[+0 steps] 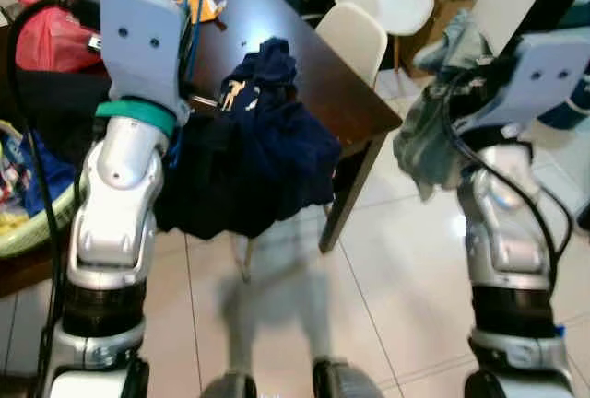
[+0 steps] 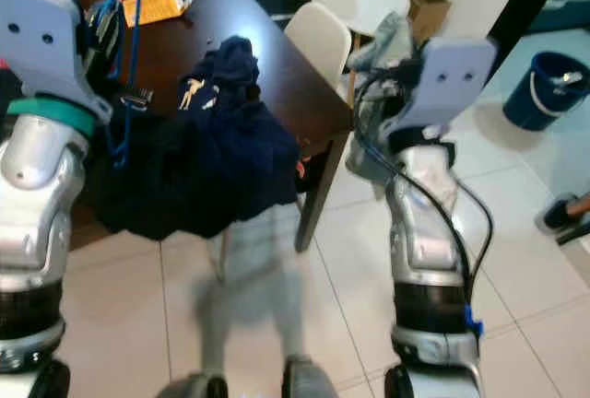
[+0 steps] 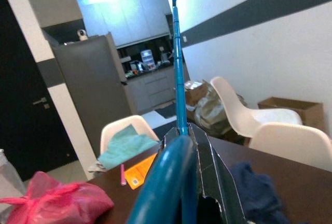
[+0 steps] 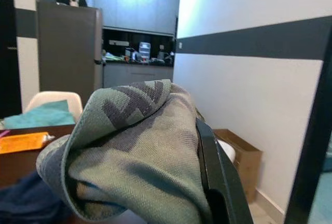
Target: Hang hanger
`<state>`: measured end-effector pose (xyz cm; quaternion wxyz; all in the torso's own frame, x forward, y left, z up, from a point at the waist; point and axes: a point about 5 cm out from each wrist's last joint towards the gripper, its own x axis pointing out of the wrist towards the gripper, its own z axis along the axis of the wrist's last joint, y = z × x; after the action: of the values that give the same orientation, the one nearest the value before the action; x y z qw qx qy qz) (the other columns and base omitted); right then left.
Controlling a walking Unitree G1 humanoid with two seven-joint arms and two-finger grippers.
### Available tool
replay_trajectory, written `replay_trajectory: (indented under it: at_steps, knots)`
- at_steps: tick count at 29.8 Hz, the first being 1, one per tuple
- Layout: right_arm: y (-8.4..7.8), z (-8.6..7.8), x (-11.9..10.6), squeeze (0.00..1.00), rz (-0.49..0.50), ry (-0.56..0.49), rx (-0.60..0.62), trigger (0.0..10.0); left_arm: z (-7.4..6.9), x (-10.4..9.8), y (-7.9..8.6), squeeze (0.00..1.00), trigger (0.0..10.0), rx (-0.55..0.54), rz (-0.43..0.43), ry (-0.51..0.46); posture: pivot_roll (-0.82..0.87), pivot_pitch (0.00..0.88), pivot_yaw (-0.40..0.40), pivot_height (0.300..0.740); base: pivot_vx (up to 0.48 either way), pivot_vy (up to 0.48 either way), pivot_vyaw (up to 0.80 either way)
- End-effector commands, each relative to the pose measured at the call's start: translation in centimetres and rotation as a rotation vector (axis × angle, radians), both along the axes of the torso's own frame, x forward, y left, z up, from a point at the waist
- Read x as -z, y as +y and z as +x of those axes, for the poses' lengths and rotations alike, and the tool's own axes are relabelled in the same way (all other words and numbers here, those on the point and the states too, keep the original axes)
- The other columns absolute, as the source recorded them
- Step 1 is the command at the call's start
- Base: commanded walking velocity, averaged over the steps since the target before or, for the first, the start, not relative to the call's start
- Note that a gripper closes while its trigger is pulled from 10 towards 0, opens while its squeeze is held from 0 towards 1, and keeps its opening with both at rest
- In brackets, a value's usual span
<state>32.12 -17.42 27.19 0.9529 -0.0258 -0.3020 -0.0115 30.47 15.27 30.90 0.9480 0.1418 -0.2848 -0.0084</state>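
A blue hanger (image 3: 177, 73) is clamped between the closed fingers of the left gripper (image 3: 194, 177); in the left wrist view its thin shaft is seen rising straight up from the fingertips toward the top centre of the frame. In the left eye view the same hanger shows as blue lines at the upper left, just beside the raised left arm and above the table edge.

A grey-green patterned cloth (image 4: 129, 151) is pinched by the right gripper (image 4: 215, 182), fingers closed on it; one black finger is seen along the cloth's right side in the right wrist view. In the left eye view the cloth hangs at centre right, off the table and over the tiled floor (image 1: 387, 260).

A dark wooden table (image 1: 341, 103) occupies the upper centre of the head views. A heap of dark navy clothing (image 1: 249, 168) is draped over its near edge. An orange packet (image 2: 152, 6) lies on the tabletop at the top left of the right eye view. White chairs (image 1: 364, 11) are placed at the table's far side. A pink bag (image 1: 51, 39) is seen at the upper left, a blue bucket (image 2: 544, 89) at the right edge.
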Motion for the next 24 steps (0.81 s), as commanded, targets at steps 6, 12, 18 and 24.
replay_trajectory:
  at_steps: [6,12,18,24]
  knots:
    - [0.9,-0.1,0.2,0.0,-0.006,0.0,-0.062,10.0,-0.1,0.0,0.5,0.0,10.0,-0.025,-0.003,-0.002,-0.01,0.089,0.02,0.74,0.361,0.0,0.0]
    - [2.4,-0.5,-0.4,0.0,-0.027,-0.029,-0.196,10.0,-0.4,-1.1,0.8,0.0,10.0,-0.08,0.042,-0.082,0.0,0.088,0.02,0.74,0.361,0.0,0.0]
    - [2.7,-0.3,-1.6,0.0,0.003,-0.084,-0.2,10.0,-1.7,-5.8,1.3,0.0,10.0,-0.219,0.207,-0.381,0.01,0.085,0.009,0.74,0.36,0.0,0.0]
    - [3.0,-0.3,-2.6,0.0,0.019,-0.123,-0.201,10.0,-1.7,-7.7,1.7,0.0,10.0,-0.226,0.239,-0.435,0.01,0.08,0.013,0.74,0.33,0.0,0.0]
